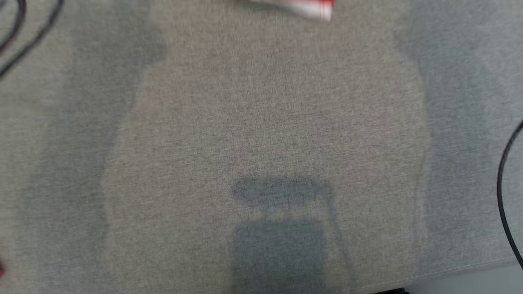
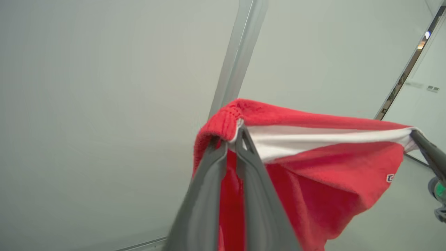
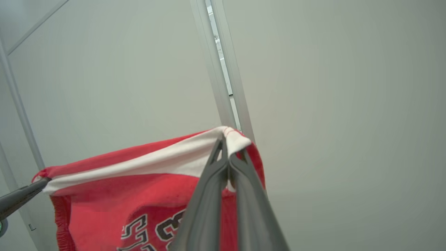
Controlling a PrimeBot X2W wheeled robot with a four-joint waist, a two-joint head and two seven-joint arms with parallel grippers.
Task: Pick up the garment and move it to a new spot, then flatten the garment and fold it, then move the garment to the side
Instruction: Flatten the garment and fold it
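Draped in grey woven cloth, the bench [image 1: 261,122] spreads across the blurred head view, with soft shading on it and a boxy shadow [image 1: 280,245] low at centre. In both wrist views a pale wall [image 2: 104,104] stands beyond the fingers, split by a light metal strip [image 2: 240,52].

The garment [image 2: 331,167] is held up in front of that wall, stretched by its top edge between the two grippers. Its red body falls below a white band that runs from one grip to the other. In the head view a red-and-white sliver of the garment [image 1: 304,7] shows at the top edge, above the bench's far side.

The left gripper [image 2: 230,139] has its jaws pinched tight on a red ribbed corner of the garment. The right gripper [image 3: 230,153] has its jaws clamped together on a white corner at the opposite end. Each wrist view also catches a dark finger of the other gripper at the far end of the cloth.

A black cable [image 1: 39,33] curls at the upper left of the head view, and another cable [image 1: 499,188] bows in from the right edge. Black-and-white lettering [image 3: 153,226] marks the red front and is cut off by the bottom of the right wrist view. A small white mark [image 2: 390,178], too small to read, sits near the cloth's right end in the left wrist view.
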